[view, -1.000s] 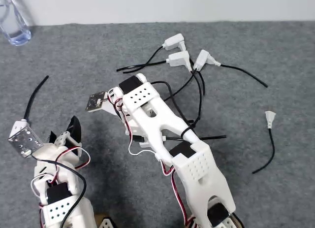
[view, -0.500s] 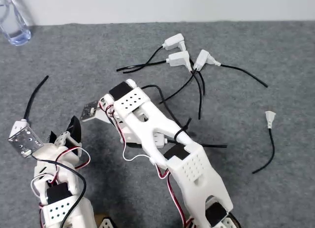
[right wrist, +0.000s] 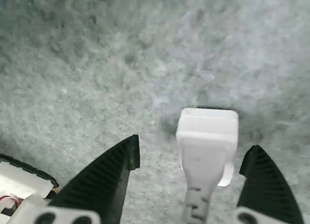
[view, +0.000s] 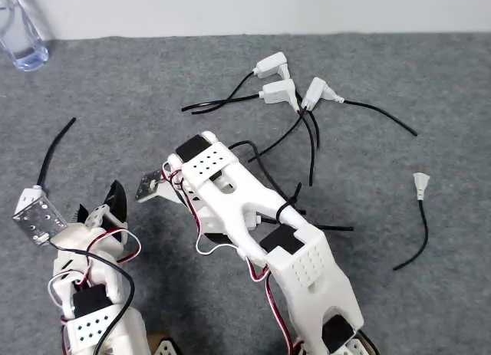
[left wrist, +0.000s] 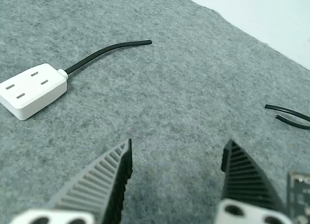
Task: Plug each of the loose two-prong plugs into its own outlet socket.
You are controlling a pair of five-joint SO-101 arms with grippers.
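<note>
Plug location: a white plug [right wrist: 208,137] lies on the grey felt mat [view: 153,79] between the two dark jaws of the right gripper [right wrist: 193,147]. It sits closer to one jaw, and I cannot tell whether it touches that jaw.
Right gripper state: jaws spread wide and pointing down at the felt, clamped on nothing.
Right arm pose: in the high view the right arm [view: 253,202] reaches from the near edge diagonally toward the middle of the mat. It is folded low, and a black cord [view: 265,171] crosses over it.
Left gripper state: the left gripper [left wrist: 179,145] has its jaws well apart, empty, above bare felt.
Left arm pose: the left arm [view: 92,294] is drawn back at the near left corner with its wrist raised.
Outlet socket: the white outlet socket [left wrist: 31,91] lies flat ahead of the left gripper and off to one side, slots up. Its short black lead [left wrist: 104,51] runs away from it.
Loose plugs: the far plug [view: 271,64], middle plug [view: 278,93] and angled plug [view: 316,90] are clustered at the far middle with their cords crossing. The lone plug [view: 420,184] lies well apart toward the right.
Corner: a clear bottle [view: 19,33] stands at the far left.
</note>
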